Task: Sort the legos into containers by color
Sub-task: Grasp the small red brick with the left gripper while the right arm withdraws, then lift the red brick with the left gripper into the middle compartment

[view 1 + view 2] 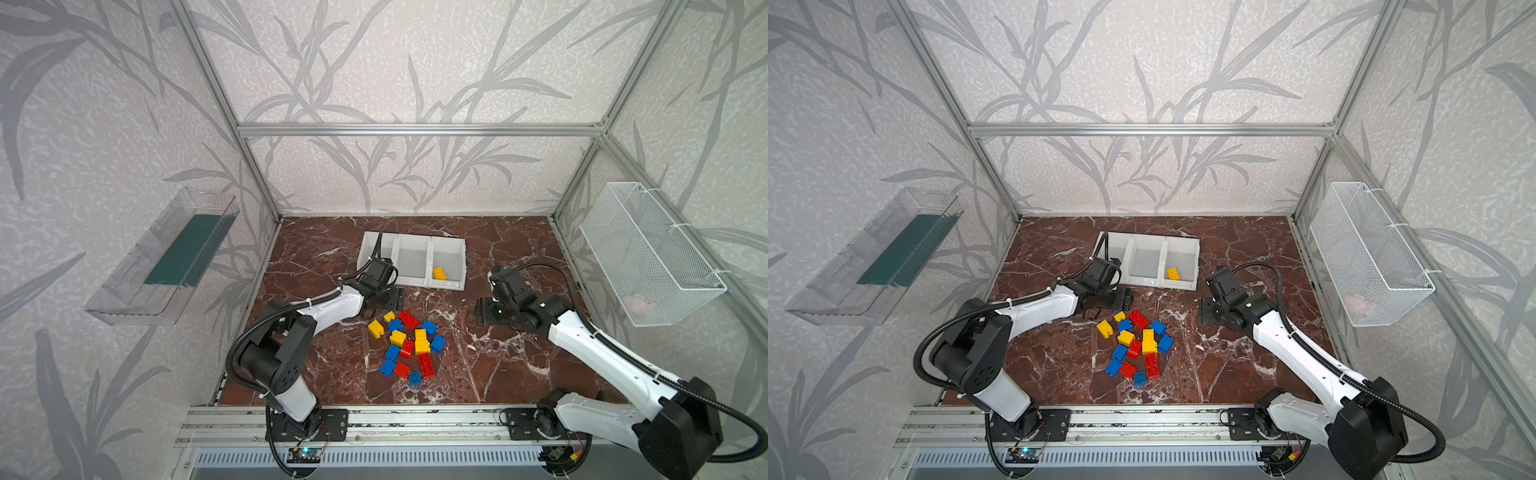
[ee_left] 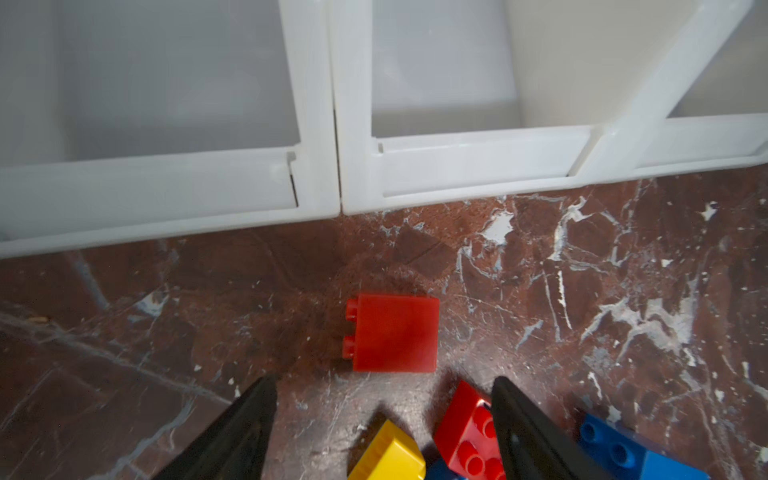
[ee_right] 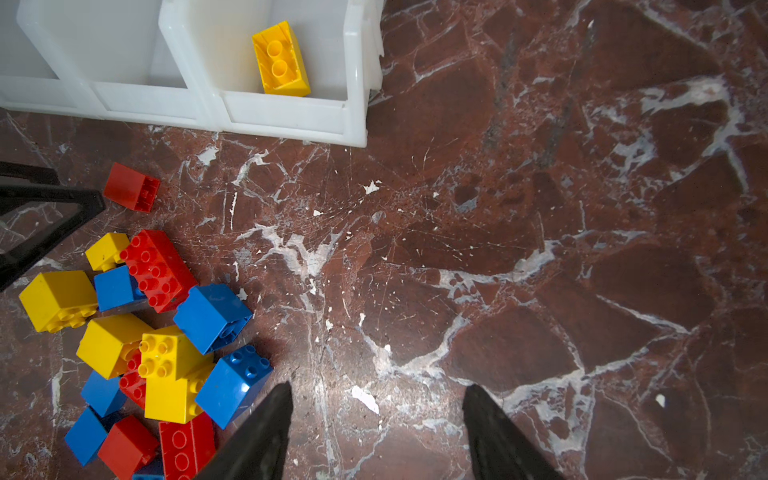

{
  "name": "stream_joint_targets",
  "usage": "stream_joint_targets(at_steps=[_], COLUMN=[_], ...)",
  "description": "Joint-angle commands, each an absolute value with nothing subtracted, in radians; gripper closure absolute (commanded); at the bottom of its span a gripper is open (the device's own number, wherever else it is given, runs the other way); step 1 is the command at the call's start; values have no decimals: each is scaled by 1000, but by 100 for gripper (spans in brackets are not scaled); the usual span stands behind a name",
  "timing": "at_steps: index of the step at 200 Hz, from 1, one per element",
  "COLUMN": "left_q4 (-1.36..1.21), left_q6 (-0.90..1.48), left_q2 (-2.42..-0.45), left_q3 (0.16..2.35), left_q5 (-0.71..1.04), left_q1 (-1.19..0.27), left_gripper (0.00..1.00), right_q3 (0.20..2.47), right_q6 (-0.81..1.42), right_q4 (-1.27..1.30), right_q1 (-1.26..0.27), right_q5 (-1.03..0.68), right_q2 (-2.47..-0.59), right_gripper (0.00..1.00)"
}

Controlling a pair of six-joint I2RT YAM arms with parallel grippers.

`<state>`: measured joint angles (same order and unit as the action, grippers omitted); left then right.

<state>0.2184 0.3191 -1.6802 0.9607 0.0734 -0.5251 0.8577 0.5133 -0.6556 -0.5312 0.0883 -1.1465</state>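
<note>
Room: table [image 1: 505,365] bare to the R of the legos pile [image 1: 409,347] and toward its near edge; both grippers well apart from table edges. L gripper [image 2: 383,386] low, pointing at containers [image 1: 411,281], jaws spread, nothing between. Lone red lego [image 2: 395,332] on its side just past my tips, apart from bin front wall. R gripper [image 3: 378,392] over bare table R of pile, jaws apart, holding nothing. Bins: one yellow lego [image 1: 439,273] in R-end bin. L-end bin partly hidden by my L wrist.

The legos [image 1: 422,345] lie heaped before the containers [image 1: 413,281], one lego [image 1: 439,273] inside the rightmost.
</note>
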Motion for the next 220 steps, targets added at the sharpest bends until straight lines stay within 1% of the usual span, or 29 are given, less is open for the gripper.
stream_joint_targets(at_steps=[1, 37, 58, 73, 113, 127, 161, 182, 220], left_q4=[293, 292, 289, 293, 295, 299, 324, 329, 366], left_q6=[282, 278, 274, 269, 263, 262, 275, 271, 235], left_q2=[-1734, -1806, -1836, -1851, -1863, -1858, -1794, -1758, -1827], left_q3=[1001, 1030, 1049, 1064, 1074, 1076, 1100, 1153, 1341], left_q5=[45, 14, 12, 11, 15, 25, 47, 82, 61], left_q1=[-536, -554, -559, -563, -575, -577, -595, -598, -588], left_gripper=[19, 24, 30, 35, 58, 63, 64, 61, 57], right_q3=[836, 840, 841, 836, 828, 825, 819, 817, 821], right_q6=[537, 526, 527, 536, 542, 542, 545, 546, 539], right_q4=[-653, -689, -695, -690, -691, -697, -702, -703, -707], right_q1=[-538, -538, -538, -538, -538, -538, -538, -538, -538], right_q5=[93, 117, 114, 115, 123, 128, 142, 143, 149], right_q2=[-1114, -1128, -1131, -1125, -1105, -1096, -1077, -1070, -1055], right_gripper=[34, 34, 34, 34, 36, 36, 36, 36, 37])
